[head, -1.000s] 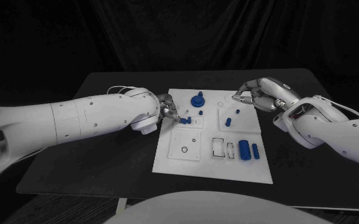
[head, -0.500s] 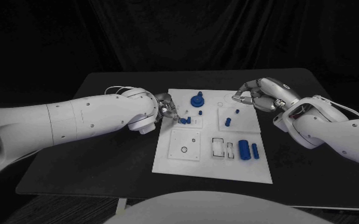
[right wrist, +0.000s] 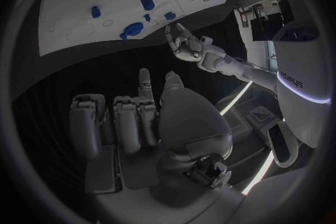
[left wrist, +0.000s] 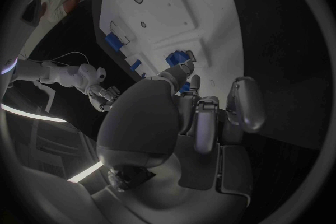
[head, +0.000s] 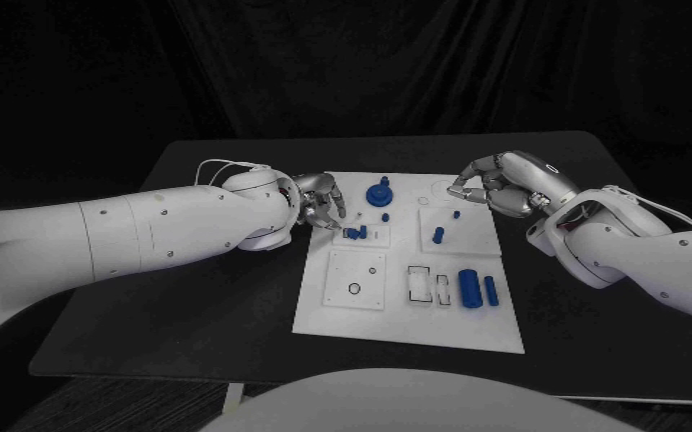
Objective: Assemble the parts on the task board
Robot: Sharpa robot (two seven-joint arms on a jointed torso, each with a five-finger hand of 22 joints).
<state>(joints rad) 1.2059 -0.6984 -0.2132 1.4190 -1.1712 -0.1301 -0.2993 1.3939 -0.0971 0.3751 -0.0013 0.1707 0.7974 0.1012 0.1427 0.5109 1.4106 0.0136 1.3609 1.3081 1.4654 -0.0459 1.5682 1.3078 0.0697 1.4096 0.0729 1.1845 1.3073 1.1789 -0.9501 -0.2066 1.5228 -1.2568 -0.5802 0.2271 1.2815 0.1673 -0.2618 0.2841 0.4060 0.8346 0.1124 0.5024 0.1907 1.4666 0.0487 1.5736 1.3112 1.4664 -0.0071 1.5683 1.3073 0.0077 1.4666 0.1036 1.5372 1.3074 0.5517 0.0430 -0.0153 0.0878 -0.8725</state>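
Observation:
The white task board [head: 411, 304] lies mid-table. A blue knobbed wheel [head: 381, 193] stands near its far edge, and small blue parts [head: 356, 233] stand in a block by its left side. Two blue pegs [head: 440, 235] stand to the right of them, and two blue cylinders [head: 479, 289] lie near the front right. My left hand [head: 320, 201] hovers at the board's left edge with its fingers apart, its tips just short of the small blue parts [left wrist: 181, 57]. My right hand [head: 495, 183] sits at the board's far right corner, its fingers curled in on nothing that I can see.
A dark ring [head: 355, 289] lies on the front left square of the board, beside rectangular slots [head: 420, 285]. Bare black table [head: 216, 292] surrounds the board on all sides. The right wrist view shows the wheel [right wrist: 133, 28] and my left hand [right wrist: 185, 45] beyond it.
My left hand has turned a little, staying by the small blue parts. My right hand has stayed put.

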